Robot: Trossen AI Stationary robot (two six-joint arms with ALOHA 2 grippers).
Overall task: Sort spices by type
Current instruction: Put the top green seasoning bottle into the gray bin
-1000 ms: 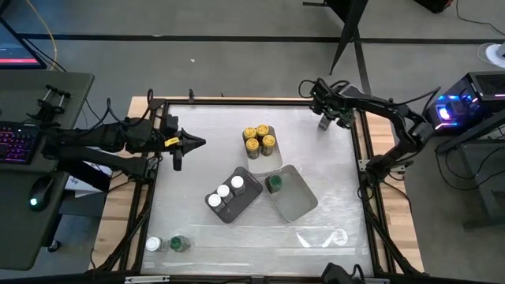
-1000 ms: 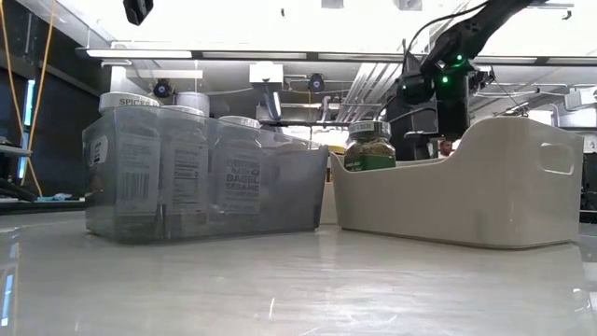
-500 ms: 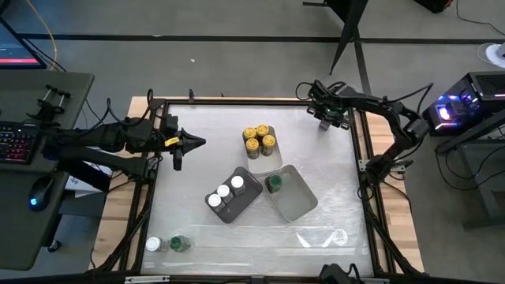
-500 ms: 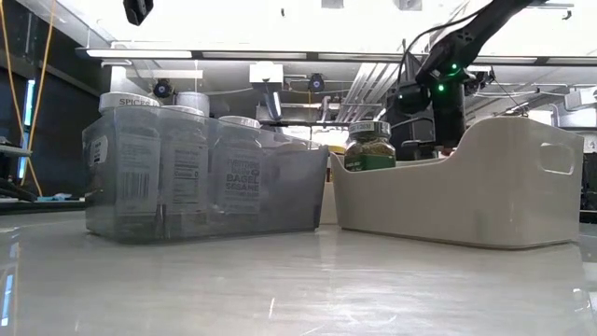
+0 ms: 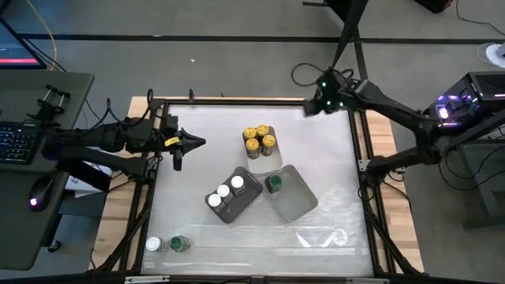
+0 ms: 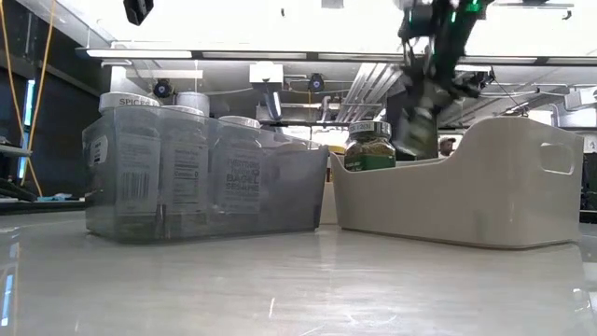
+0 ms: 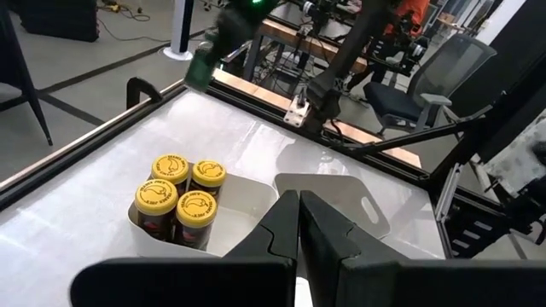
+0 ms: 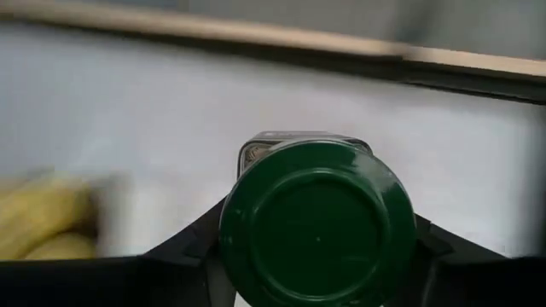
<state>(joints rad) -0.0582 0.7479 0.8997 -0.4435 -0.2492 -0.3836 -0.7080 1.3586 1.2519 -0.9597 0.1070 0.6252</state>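
Right gripper point(image 5: 318, 101) is up over the far right corner of the table point(image 5: 331, 189), clamped around a green-lidded spice jar point(image 8: 317, 223), lid facing its wrist camera. Nothing under it but bare tabletop. Mid-table sit three trays: the white tray point(image 5: 263, 155) with four yellow-lidded jars point(image 5: 259, 140), the grey tray point(image 5: 237, 197) with three white-lidded jars point(image 5: 225, 192), and another white tray point(image 5: 298, 199) with one green-lidded jar point(image 5: 274, 184). Two loose jars point(image 5: 167, 244) wait at the near left corner. Left gripper point(image 5: 199, 143) hangs at the left edge, pinched closed, empty.

Dark jointed arms point(image 5: 394, 110), seemingly cabled
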